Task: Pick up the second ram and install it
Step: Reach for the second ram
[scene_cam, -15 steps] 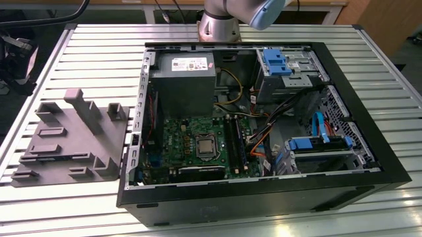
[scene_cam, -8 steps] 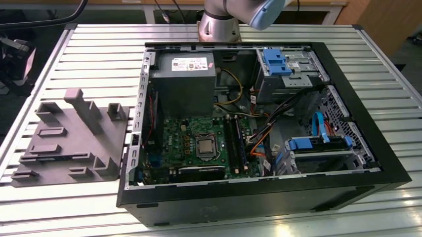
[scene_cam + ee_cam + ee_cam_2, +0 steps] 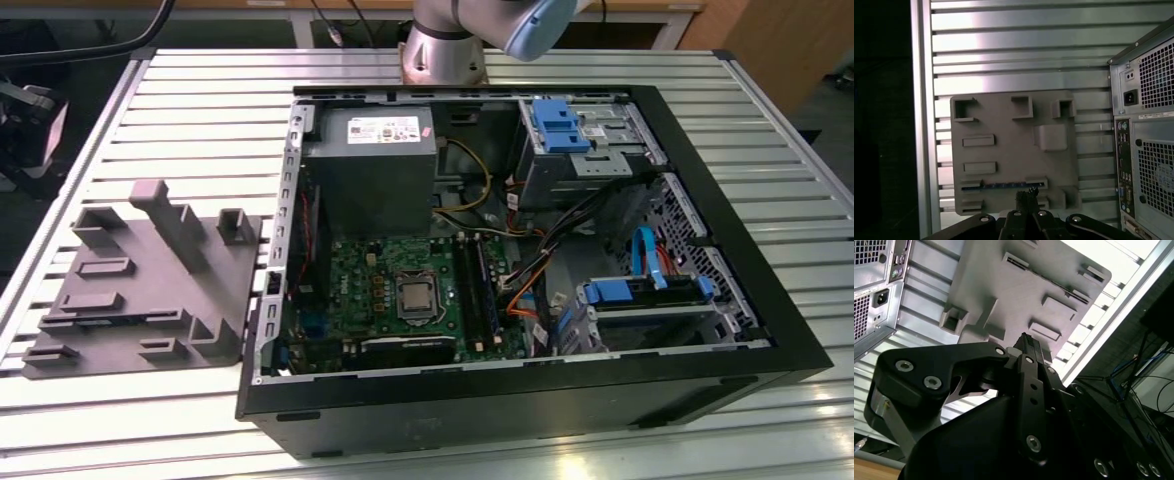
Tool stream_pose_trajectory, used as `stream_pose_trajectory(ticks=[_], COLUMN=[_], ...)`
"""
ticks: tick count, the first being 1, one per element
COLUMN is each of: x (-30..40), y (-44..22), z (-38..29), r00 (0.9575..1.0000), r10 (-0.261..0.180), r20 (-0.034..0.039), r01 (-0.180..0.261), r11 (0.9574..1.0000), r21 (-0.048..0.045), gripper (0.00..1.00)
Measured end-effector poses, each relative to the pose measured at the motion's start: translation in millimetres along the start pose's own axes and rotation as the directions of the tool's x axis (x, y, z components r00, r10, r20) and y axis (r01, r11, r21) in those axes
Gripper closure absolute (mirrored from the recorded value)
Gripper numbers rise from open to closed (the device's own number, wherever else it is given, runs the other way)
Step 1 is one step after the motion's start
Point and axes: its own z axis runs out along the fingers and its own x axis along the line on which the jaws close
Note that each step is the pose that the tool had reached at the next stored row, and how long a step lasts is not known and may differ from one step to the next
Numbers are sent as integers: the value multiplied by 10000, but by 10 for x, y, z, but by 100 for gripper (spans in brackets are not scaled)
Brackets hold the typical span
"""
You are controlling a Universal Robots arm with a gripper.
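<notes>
On the slatted table [image 3: 200, 100], a grey tray [image 3: 134, 300] with raised blocks and slots lies flat, just beside an open case [image 3: 534, 395] and to the exterior view's left of it. The ram [image 3: 1004, 185] sits on edge in one of the tray's long slots. In the first wrist view it shows as a thin dark strip with a bluish sheen, running the length of that slot and held at both ends by the slot's blocks.

The gripper [image 3: 1027, 194] hangs over the tray [image 3: 1004, 150], well above it and touching nothing. In the first wrist view its tip lines up near the right end of the ram's slot. Its two fingers [image 3: 1019, 197] are drawn together at the tip with no gap showing between them, and nothing is held. In the second wrist view the gripper [image 3: 1028, 342] looks the same: a single narrow dark point, set against the grey tray [image 3: 1019, 295].

The rear wall of the case appears in both wrist views, with mesh vents and ports [image 3: 1149, 150] [image 3: 874, 300]. The exterior view looks into the case from above, where a green motherboard [image 3: 387, 270] lies flat on its floor. Long black sockets [image 3: 477, 290] run along the motherboard's side towards the exterior view's right. Whether a stick stands in any of them I cannot tell. The arm [image 3: 454, 40] rises from the table's far edge behind the case.
</notes>
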Motion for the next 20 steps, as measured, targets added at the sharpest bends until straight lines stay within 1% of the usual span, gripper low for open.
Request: stream_pose_trajectory(ticks=[7,20], x=[39,92], y=[-26,-52], z=[44,99], r00=[10000,10000], r10=[0,0], r20=[0,0], r01=[0,0], r11=[10000,10000], r21=[2,10], gripper=[89,89])
